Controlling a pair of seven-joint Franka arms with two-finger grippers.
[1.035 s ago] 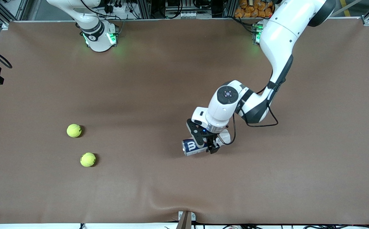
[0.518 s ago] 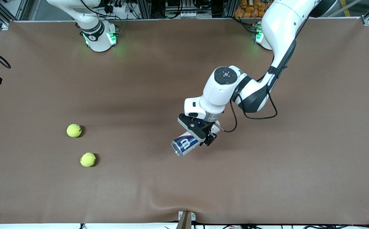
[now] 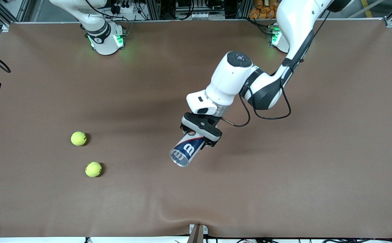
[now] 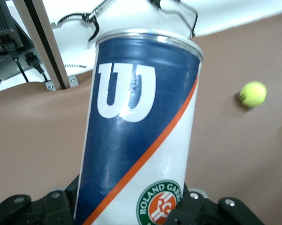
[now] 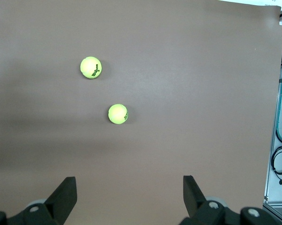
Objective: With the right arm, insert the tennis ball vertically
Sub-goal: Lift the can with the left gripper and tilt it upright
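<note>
Clearly the step in hand was bringing the Wilson tennis ball can [image 3: 186,151] upright. My left gripper [image 3: 201,130] was clamped on the can's lower body near its base, holding it in the air over the middle of the desk [image 3: 317,168], tilted, with its open mouth toward the front camera. To my eye no ball was inside, though I could not see all the way down.

The right gripper [image 5: 126,197] hung high over its own end of the desk, fingers spread wide and empty — waiting. Both tennis balls lay below it: the farther tennis ball [image 3: 78,138] and the nearer tennis ball [image 3: 93,169], close together but not touching.

To do this well, I judged the left wrist should rotate until the mouth faced straight up, then hold steady — a slanted mouth would let a dropped ball clip the rim. The smooth can could slip in the grip, so I wanted slow motion. Then the right gripper should descend squarely over one ball, straddling its widest part, well clear of its neighbour.
</note>
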